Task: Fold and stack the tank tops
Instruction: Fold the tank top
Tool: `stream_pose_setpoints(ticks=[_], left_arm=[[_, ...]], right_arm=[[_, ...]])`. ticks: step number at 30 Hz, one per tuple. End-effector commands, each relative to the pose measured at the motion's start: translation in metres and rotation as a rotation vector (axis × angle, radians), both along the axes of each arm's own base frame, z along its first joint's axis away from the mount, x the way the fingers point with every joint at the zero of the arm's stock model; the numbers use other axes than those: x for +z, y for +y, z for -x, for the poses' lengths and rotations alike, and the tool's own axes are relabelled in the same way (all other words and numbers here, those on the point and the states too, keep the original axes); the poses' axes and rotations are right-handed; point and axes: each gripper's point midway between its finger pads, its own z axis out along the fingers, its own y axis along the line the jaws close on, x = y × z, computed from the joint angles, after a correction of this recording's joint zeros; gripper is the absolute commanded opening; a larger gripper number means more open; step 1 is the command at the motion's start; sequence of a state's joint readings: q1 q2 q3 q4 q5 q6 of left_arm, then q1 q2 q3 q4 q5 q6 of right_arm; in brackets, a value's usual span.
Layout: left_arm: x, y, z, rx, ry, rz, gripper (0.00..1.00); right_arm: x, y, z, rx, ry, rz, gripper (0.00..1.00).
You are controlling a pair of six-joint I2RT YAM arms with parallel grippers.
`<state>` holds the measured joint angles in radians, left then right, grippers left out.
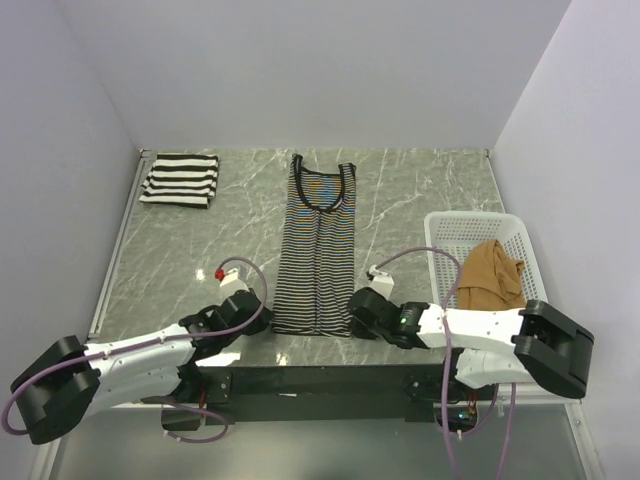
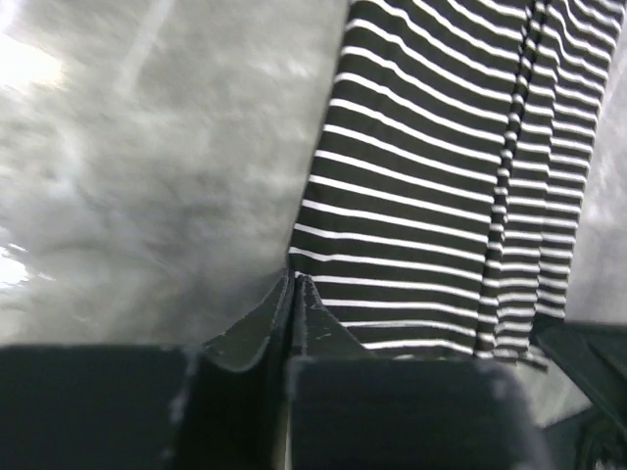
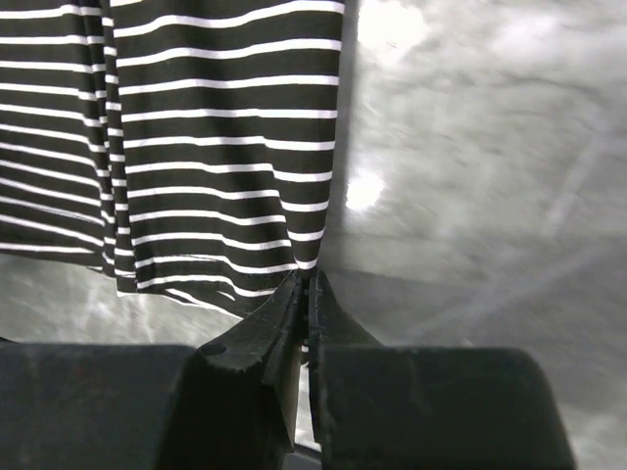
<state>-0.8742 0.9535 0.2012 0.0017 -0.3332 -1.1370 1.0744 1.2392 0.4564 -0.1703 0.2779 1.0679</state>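
Observation:
The thin-striped tank top (image 1: pixel 318 250) lies flat and lengthwise in the middle of the table, neckline at the far end. My left gripper (image 1: pixel 266 317) sits at its near left corner. In the left wrist view the left gripper (image 2: pixel 294 278) is shut, with the fabric's edge (image 2: pixel 431 196) pinched between the tips. My right gripper (image 1: pixel 353 311) is at the near right corner. The right wrist view shows that gripper (image 3: pixel 308 277) shut on the hem corner (image 3: pixel 225 147). The wide-striped tank top (image 1: pixel 180 180) lies folded at the far left. The tan-brown tank top (image 1: pixel 492 276) is bunched in the basket.
A white lattice basket (image 1: pixel 452 232) stands at the right side of the grey marble table (image 1: pixel 430 190). White walls close in the table on the left, back and right. A dark rail (image 1: pixel 320 380) runs along the near edge between the arm bases.

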Motion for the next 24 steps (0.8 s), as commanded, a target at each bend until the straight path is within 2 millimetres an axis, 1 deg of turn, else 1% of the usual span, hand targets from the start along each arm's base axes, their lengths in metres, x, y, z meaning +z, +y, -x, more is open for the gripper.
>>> stream_pose_setpoints(ticks=[1,2,3,5,6,7,8,10,12,14,16,17,18,19,20,21,22,23,24], left_arm=[[0.000,-0.012,0.013,-0.089,0.013,0.022,0.01],[0.003,-0.017,0.017,-0.105,0.011,0.031,0.01],[0.012,-0.022,0.018,-0.106,-0.004,0.067,0.01],[0.011,-0.022,0.031,-0.129,0.014,0.059,0.00],[0.015,-0.024,0.033,-0.134,0.011,0.071,0.00],[0.025,-0.027,0.036,-0.131,0.000,0.112,0.01],[0.025,-0.027,0.043,-0.148,0.004,0.105,0.01],[0.037,-0.030,0.047,-0.151,-0.006,0.147,0.01],[0.044,-0.031,0.052,-0.159,-0.006,0.152,0.01],[0.053,-0.033,0.052,-0.159,-0.021,0.174,0.01],[0.066,-0.034,0.047,-0.147,-0.050,0.173,0.01],[0.080,-0.038,0.043,-0.145,-0.072,0.188,0.01],[0.084,-0.037,0.036,-0.130,-0.096,0.161,0.01],[0.089,-0.037,0.032,-0.119,-0.113,0.148,0.01],[0.108,-0.041,0.025,-0.102,-0.142,0.158,0.01],[0.110,-0.039,0.017,-0.075,-0.160,0.121,0.01],[0.117,-0.040,0.012,-0.075,-0.185,0.096,0.01],[0.123,-0.040,0.004,-0.060,-0.201,0.082,0.01],[0.134,-0.045,-0.005,-0.064,-0.224,0.060,0.01]], right_arm=[[-0.008,-0.030,0.011,-0.003,0.015,0.099,0.07],[-0.004,-0.028,0.013,0.002,0.010,0.085,0.06],[-0.003,-0.030,0.014,0.002,0.009,0.083,0.04],[0.000,-0.030,0.023,0.016,0.006,0.076,0.03],[0.002,-0.029,0.026,0.020,0.000,0.074,0.02],[0.002,-0.031,0.030,0.011,0.010,0.081,0.01],[0.007,-0.028,0.036,0.030,-0.007,0.074,0.00],[0.014,-0.026,0.043,0.029,-0.008,0.066,0.00],[0.024,-0.023,0.045,0.035,-0.028,0.050,0.00],[0.034,-0.023,0.042,0.025,-0.049,0.041,0.00],[0.047,-0.022,0.033,0.015,-0.088,0.041,0.00],[0.053,-0.022,0.028,0.009,-0.101,0.040,0.00],[0.056,-0.023,0.024,0.017,-0.115,0.055,0.00],[0.066,-0.021,0.015,0.001,-0.128,0.046,0.00],[0.070,-0.022,0.010,-0.004,-0.136,0.050,0.00],[0.075,-0.022,0.005,-0.010,-0.147,0.050,0.00],[0.081,-0.019,-0.001,0.009,-0.159,0.049,0.00],[0.084,-0.024,-0.014,-0.028,-0.164,0.048,0.00],[0.088,-0.024,-0.020,-0.005,-0.171,0.051,0.00]])
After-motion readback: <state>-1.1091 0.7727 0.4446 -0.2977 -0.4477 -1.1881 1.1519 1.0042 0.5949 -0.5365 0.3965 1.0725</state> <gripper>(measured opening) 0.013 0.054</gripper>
